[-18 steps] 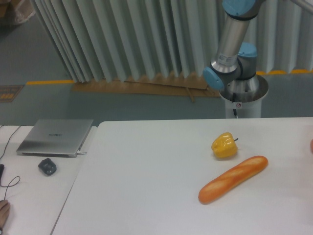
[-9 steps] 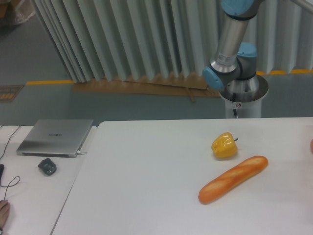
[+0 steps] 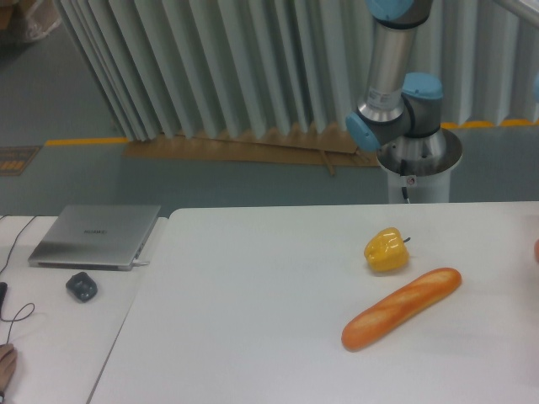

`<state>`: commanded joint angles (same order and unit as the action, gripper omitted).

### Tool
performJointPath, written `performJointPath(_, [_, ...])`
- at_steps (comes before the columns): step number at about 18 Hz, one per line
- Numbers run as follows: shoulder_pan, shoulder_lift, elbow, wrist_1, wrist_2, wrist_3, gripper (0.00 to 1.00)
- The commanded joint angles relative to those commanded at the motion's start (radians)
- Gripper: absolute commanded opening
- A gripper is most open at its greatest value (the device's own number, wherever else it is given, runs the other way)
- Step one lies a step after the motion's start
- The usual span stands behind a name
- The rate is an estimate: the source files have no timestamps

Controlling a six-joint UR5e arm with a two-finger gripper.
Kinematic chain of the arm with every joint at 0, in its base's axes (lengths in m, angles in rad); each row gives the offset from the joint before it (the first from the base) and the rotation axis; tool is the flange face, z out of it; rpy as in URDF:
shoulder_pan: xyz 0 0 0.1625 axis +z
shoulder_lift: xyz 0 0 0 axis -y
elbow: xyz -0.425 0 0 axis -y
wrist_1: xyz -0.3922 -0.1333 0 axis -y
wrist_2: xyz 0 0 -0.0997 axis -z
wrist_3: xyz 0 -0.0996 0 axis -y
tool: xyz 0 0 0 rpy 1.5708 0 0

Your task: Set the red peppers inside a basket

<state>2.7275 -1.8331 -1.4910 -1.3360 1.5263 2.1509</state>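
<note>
No whole red peppers show in the camera view. Only a small reddish sliver [image 3: 536, 249] sits at the right frame edge on the table, too cut off to identify. The basket is out of view. Of the robot I see only the base [image 3: 418, 160] behind the table's far edge and the grey-and-blue arm links [image 3: 389, 59] rising out of the top of the frame. The gripper is out of view.
A yellow bell pepper [image 3: 386, 250] and a long orange-brown baguette [image 3: 401, 307] lie on the white table [image 3: 253, 320] at the right. On the left side table are a closed laptop [image 3: 95, 236], a dark mouse [image 3: 82, 287] and cables.
The arm's upper links have shifted slightly to the left. The objects on the table have not moved.
</note>
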Motion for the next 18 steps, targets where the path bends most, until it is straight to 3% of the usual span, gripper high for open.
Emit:
performJointPath(6, [-0.118, 0.012, -0.011, -0.008, 0.005, -0.172, 1.0])
performJointPath(18, [-0.219, 0.044, -0.037, -0.015, 0.005, -0.422, 1.0])
